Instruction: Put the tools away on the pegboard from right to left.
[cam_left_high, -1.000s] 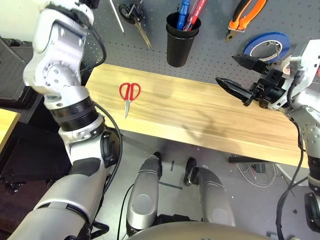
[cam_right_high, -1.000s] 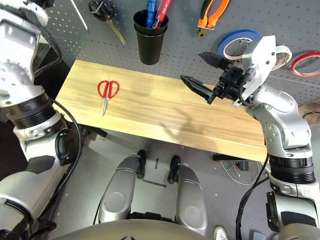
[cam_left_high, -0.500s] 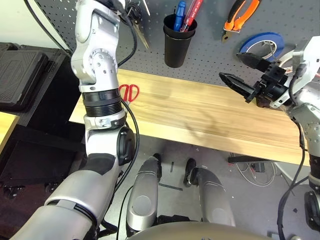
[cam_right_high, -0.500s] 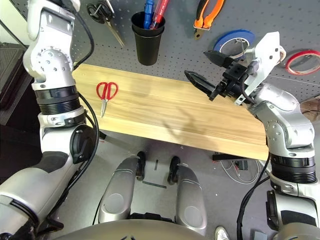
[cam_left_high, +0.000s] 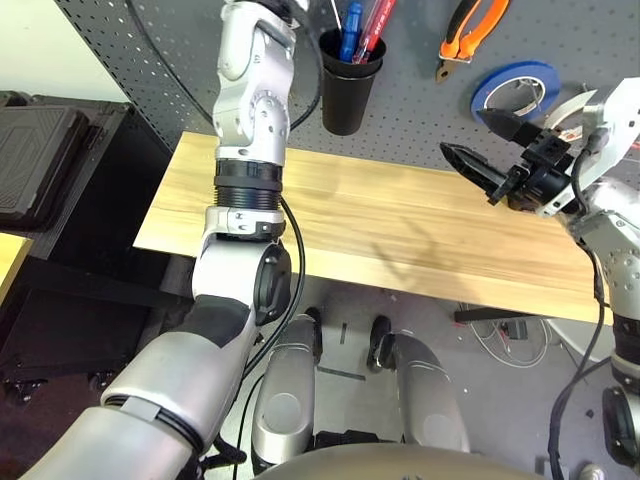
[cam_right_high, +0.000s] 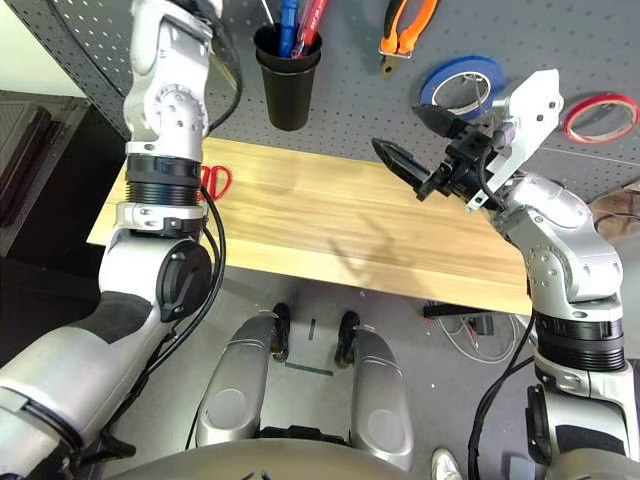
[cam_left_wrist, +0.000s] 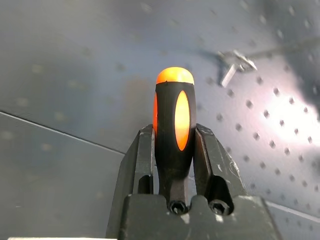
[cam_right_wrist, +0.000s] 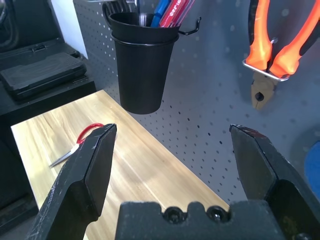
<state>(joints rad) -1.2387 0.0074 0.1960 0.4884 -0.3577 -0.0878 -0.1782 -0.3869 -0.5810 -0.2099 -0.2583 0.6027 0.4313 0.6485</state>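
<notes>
- The left gripper (cam_left_wrist: 174, 145) is clamping the black-and-orange handle of the screwdriver (cam_left_wrist: 173, 120), raised in front of the pegboard (cam_left_high: 420, 105), near a metal hook (cam_left_wrist: 231, 64).
- The left arm (cam_left_high: 250, 130) is reaching up across the tabletop (cam_left_high: 400, 215) toward the board, just left of the black cup (cam_left_high: 345, 85).
- The red scissors (cam_right_high: 215, 180) are lying on the tabletop's left part, partly hidden behind that arm.
- The cup is hanging on the board, holding blue and red pens (cam_right_wrist: 170, 12).
- The pliers (cam_left_high: 468, 35) are hanging on the board right of the cup.
- A blue tape roll (cam_left_high: 515, 85) is hanging lower right of the pliers, with a red roll (cam_right_high: 598, 115) farther right.
- The right gripper (cam_left_high: 478, 150) is hovering over the tabletop's right part, its fingers wide apart and holding nothing.
</notes>
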